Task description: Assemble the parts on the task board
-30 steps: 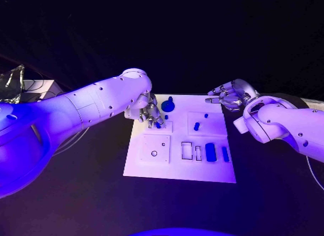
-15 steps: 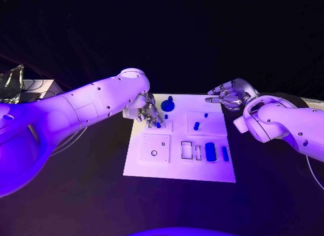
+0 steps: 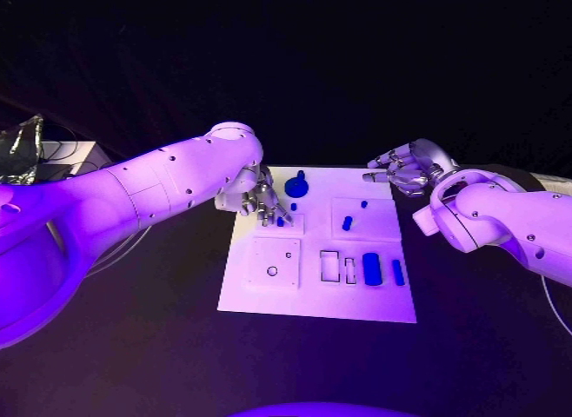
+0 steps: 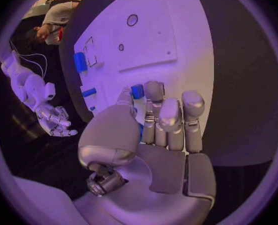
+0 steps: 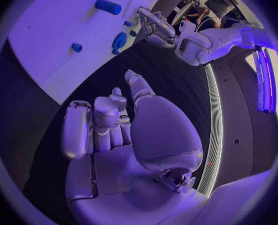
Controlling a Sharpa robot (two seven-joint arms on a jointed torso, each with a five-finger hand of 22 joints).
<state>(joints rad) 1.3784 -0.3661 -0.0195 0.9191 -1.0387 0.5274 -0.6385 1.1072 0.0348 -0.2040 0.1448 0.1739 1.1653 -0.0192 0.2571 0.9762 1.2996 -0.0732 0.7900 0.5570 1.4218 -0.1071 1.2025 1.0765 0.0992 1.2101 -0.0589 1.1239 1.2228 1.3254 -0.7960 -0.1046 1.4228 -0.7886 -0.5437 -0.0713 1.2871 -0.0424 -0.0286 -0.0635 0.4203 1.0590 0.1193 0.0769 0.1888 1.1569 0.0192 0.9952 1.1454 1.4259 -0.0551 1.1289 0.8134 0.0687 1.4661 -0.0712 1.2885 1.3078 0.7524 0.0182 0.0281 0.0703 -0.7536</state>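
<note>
The white task board (image 3: 314, 295) lies mid-table. My left hand (image 3: 261, 201) hovers over its far left part, and thumb and fingers are empty just above a small blue part (image 4: 137, 91) on the board (image 4: 145, 40). A large rounded blue part (image 3: 296, 185) lies just right of that hand. More blue parts sit at the board's middle right (image 3: 348, 223) and in slots near the right edge (image 3: 371, 268). My right hand (image 3: 405, 169) hangs past the board's far right corner, fingers loosely bent and holding nothing; its palm (image 5: 139, 135) faces the board (image 5: 64, 35).
A raised square plate with a round hole (image 3: 274, 263) takes up the board's near left. Rectangular slots (image 3: 330, 266) lie beside the seated blue parts. Crumpled foil and cables (image 3: 16, 148) sit at the far left. Black table surrounds the board.
My left hand has stayed roughly in place above the small part. The right hand has stayed put.
</note>
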